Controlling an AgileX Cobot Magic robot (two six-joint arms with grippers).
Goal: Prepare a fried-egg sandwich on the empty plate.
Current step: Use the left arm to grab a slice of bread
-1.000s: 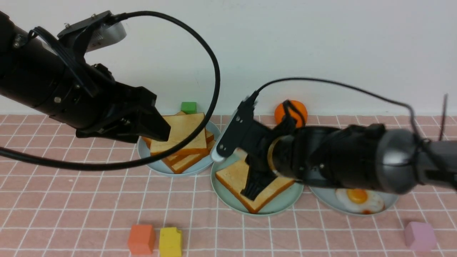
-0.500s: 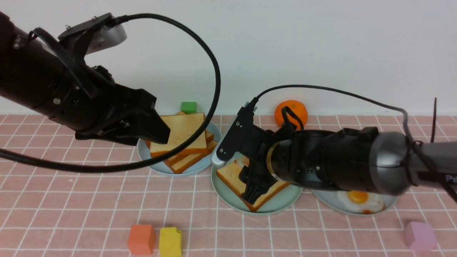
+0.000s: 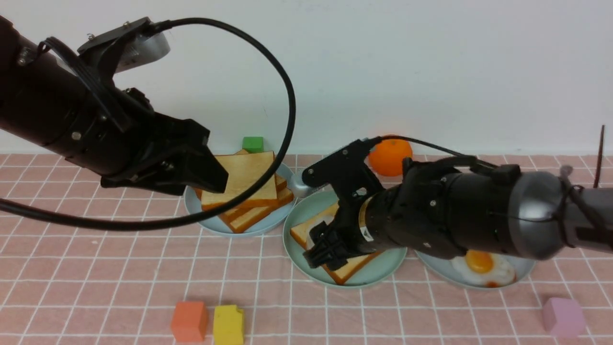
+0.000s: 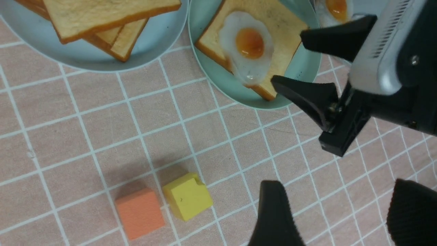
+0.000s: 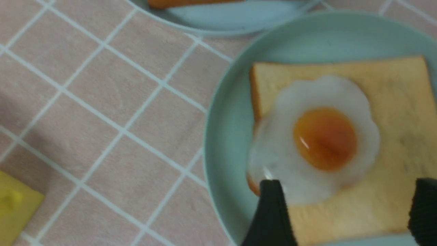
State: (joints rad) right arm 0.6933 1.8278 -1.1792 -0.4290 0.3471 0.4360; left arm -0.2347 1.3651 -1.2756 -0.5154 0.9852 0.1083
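Observation:
The mint-green plate [image 3: 313,206] stands mid-table and holds one toast slice [image 4: 285,27] with a fried egg [image 4: 247,44] lying on it. No second slice covers the egg. My right gripper [image 3: 325,251] hovers low over the slice's near corner, open and empty. In its wrist view the gripper [image 5: 346,191] has its jaws spread over the toast [image 5: 392,102], beside the egg [image 5: 321,140]. My left gripper [image 3: 218,179] is open and empty, held high in front of the toast stack [image 3: 242,184]. Its jaws [image 4: 336,191] stand wide over bare cloth.
The toast stack lies on a pale blue plate [image 3: 210,223]. Another pale plate [image 3: 522,270] at right holds a second fried egg [image 3: 481,268]. An orange [image 3: 390,153] and green block [image 3: 253,143] sit by the wall. Orange [image 3: 190,320], yellow [image 3: 228,325] and lilac [image 3: 563,316] blocks lie in front.
My right wrist has rolled over and its fingers have shifted toward the front of the toast on the green plate. My left arm has stayed still.

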